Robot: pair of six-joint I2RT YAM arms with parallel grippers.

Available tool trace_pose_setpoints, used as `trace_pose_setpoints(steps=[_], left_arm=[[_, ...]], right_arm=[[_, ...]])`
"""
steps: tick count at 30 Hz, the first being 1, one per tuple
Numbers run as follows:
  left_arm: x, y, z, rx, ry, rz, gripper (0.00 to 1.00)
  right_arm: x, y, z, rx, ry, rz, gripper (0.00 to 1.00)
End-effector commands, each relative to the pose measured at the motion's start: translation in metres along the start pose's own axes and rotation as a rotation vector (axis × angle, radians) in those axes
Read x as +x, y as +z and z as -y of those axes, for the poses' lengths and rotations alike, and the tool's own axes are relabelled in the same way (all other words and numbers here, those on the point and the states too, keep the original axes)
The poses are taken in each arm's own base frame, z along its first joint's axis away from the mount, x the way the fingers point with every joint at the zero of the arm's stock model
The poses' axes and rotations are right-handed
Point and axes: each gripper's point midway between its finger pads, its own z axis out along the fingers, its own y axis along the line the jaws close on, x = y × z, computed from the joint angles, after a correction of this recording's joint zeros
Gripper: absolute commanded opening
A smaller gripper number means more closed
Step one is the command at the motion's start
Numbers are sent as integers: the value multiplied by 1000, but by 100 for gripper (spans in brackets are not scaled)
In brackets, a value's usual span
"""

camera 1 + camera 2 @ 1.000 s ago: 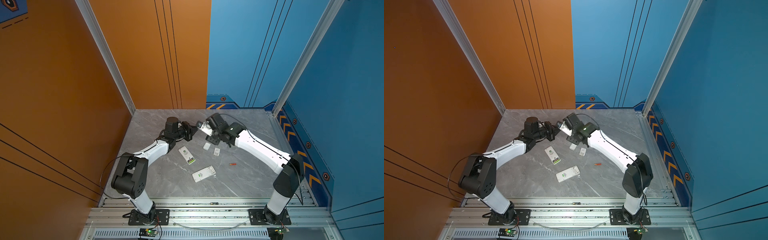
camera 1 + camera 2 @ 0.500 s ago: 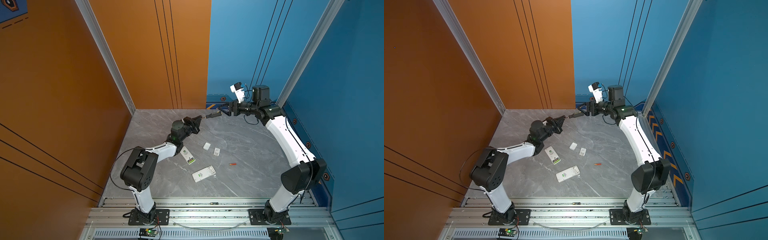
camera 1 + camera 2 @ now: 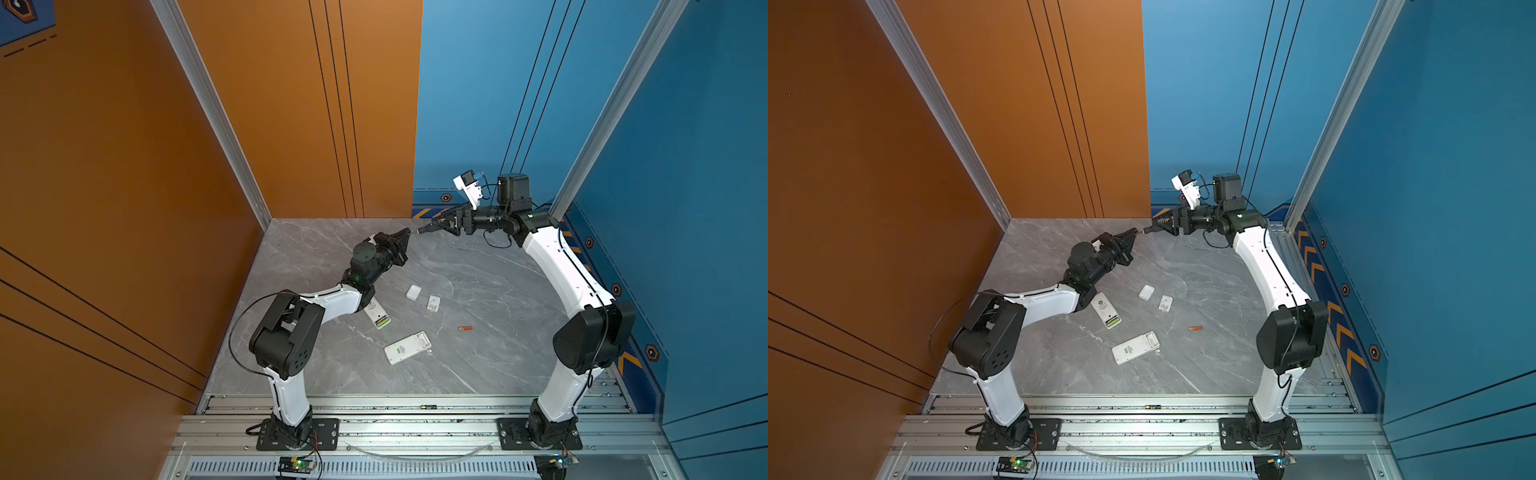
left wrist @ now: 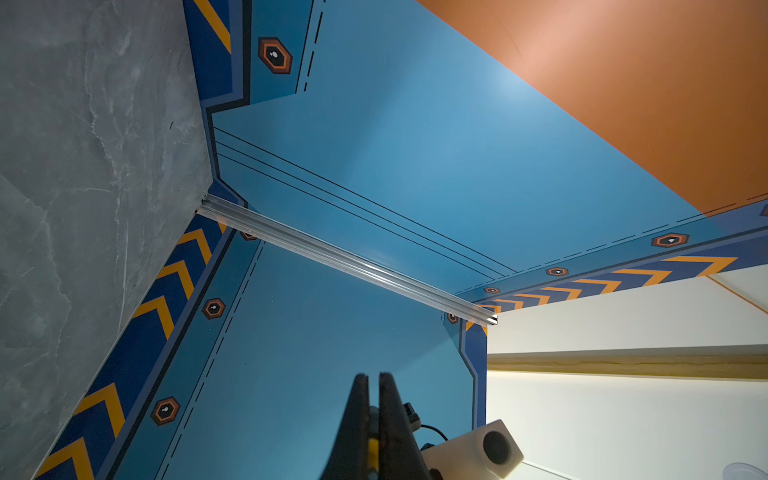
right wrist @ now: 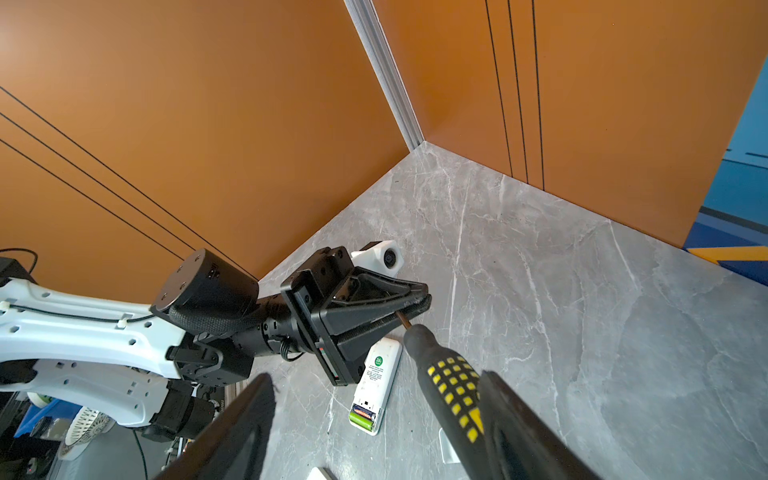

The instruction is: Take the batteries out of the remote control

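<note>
Nearest us, we see an open remote lying on the bench, with a loose orange battery near it. Further back a second remote holds two batteries, green and orange, in its open bay, and two covers lie close by. Farthest, our left jaws clench the screwdriver shaft, while our right jaws stand released, one finger beside its handle

Two remotes, two covers (one screwdriver)
</note>
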Motion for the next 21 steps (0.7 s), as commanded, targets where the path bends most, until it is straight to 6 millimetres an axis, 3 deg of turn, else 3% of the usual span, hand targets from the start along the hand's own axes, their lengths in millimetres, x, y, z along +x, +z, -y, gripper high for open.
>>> trace_pose_setpoints(steps=[1, 5, 9, 16, 21], left_arm=[[33, -1, 49, 148, -354, -128, 0], [36, -2, 49, 152, -351, -147, 0], [39, -2, 50, 148, -340, -167, 0], [49, 3, 51, 133, -328, -222, 0], [60, 11, 50, 139, -333, -270, 0]], right_arm=[[21, -3, 9, -10, 56, -56, 79], [20, -8, 6, -37, 43, -55, 79], [26, -17, 16, -9, 57, -59, 79], [21, -46, 28, 59, 40, -26, 79], [21, -52, 22, 28, 38, -18, 79]])
